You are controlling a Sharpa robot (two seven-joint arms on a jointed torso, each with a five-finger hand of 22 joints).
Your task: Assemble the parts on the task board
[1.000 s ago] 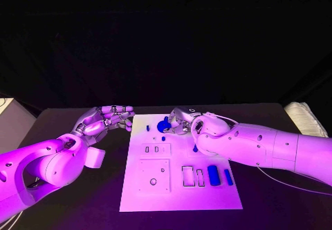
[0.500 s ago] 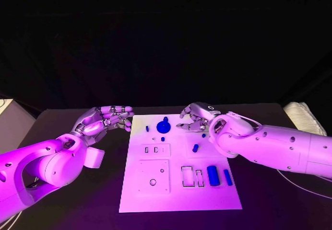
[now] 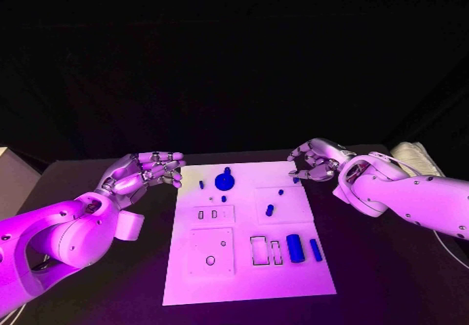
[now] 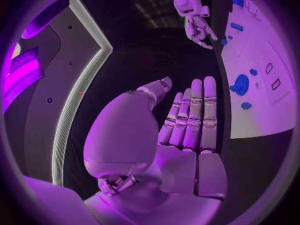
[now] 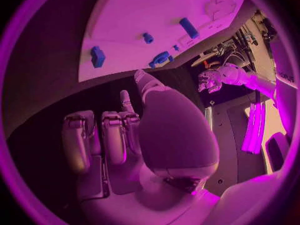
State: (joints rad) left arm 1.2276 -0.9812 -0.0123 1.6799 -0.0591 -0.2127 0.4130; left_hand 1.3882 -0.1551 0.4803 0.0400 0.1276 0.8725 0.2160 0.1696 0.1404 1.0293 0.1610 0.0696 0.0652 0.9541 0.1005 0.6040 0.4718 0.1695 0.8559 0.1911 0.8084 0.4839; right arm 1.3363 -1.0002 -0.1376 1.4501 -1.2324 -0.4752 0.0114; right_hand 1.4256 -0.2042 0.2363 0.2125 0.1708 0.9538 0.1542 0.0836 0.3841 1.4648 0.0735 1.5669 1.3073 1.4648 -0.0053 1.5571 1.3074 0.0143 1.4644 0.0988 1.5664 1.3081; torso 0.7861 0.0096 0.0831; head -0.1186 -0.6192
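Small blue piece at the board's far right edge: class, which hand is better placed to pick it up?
Probably the right hand: it hovers beside that piece, holding nothing. The left hand sits off the board's opposite side.

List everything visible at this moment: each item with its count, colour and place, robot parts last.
Task board: one, white, middle of the table.
Round part: one, blue, far end of the board.
Large cylinder: one, blue, near right of the board, beside rectangular slots.
Thin bar: one, blue, right of the large cylinder.
Small parts: several, blue, scattered across the board's far half.
Table: one, black.
Left robot hand: silver, off the board's far left corner, holding nothing.
Right robot hand: silver, off the far right corner, fingers curled, holding nothing.
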